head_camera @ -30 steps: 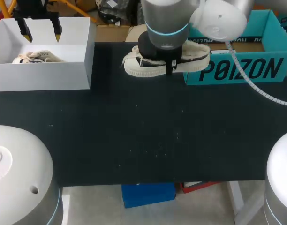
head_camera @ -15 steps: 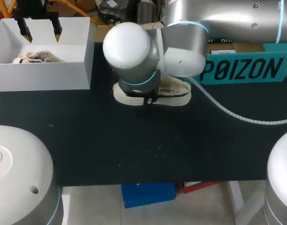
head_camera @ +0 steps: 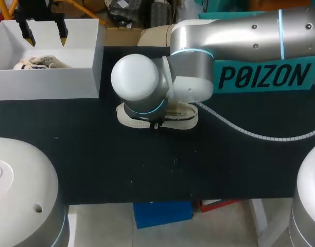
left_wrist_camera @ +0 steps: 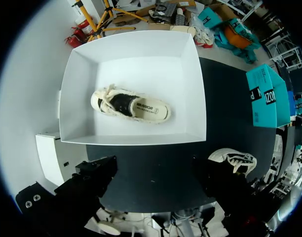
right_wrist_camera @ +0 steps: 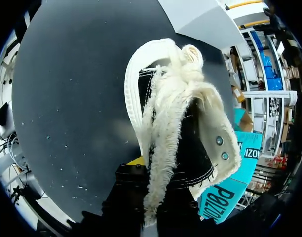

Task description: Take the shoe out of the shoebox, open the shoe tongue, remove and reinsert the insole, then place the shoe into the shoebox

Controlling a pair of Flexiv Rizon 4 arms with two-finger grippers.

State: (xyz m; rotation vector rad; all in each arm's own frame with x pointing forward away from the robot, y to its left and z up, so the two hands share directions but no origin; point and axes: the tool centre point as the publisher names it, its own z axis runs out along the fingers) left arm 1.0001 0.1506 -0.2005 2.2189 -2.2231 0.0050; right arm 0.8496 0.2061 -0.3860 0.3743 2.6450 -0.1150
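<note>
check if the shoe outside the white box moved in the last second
Yes. In the head view the shoe has come away from the teal shoebox, going left and nearer the front edge of the table.

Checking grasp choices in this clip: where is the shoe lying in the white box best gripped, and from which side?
Likely across the open collar at the heel end of the shoe, jaws coming straight down from above. It lies sole-down with its opening upward, and the white box walls block any sideways approach.
</note>
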